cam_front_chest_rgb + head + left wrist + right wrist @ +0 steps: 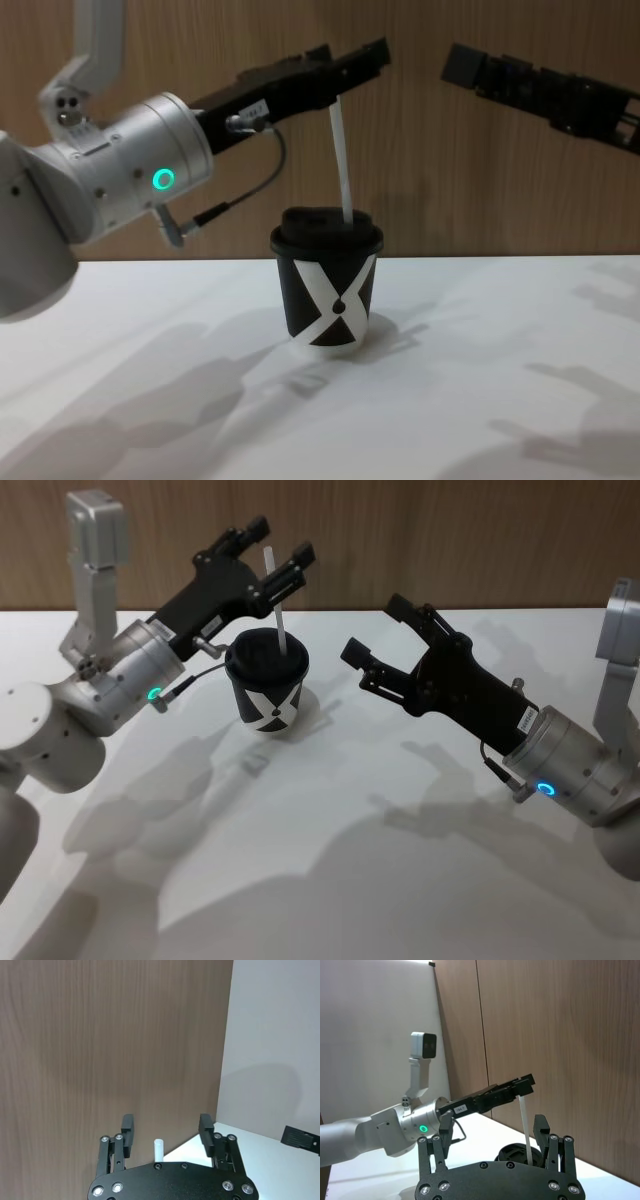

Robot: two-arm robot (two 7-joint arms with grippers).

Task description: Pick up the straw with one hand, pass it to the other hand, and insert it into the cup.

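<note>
Straw (277, 605) standing nearly upright in the cup (267, 692), its lower end through the black lid and its top between the fingers of my left hand (278, 548). That hand sits above and just behind the cup, fingers spread, and in the left wrist view the straw's tip (158, 1149) rises in the gap with a clear space to the pad on either side, so I am not gripping it. From the chest view the straw (341, 160) leans slightly, its upper end right under my left hand (355, 62) and its lower end in the lid. The cup (330, 292), black with a large white X and a drop mark, rests on the white worktop (330, 860) below my left hand. My right hand (372, 640) hangs off to the right of the cup, well apart from it, fingers open and holding nothing. A wood-grain wall (450, 540) runs behind both hands.
</note>
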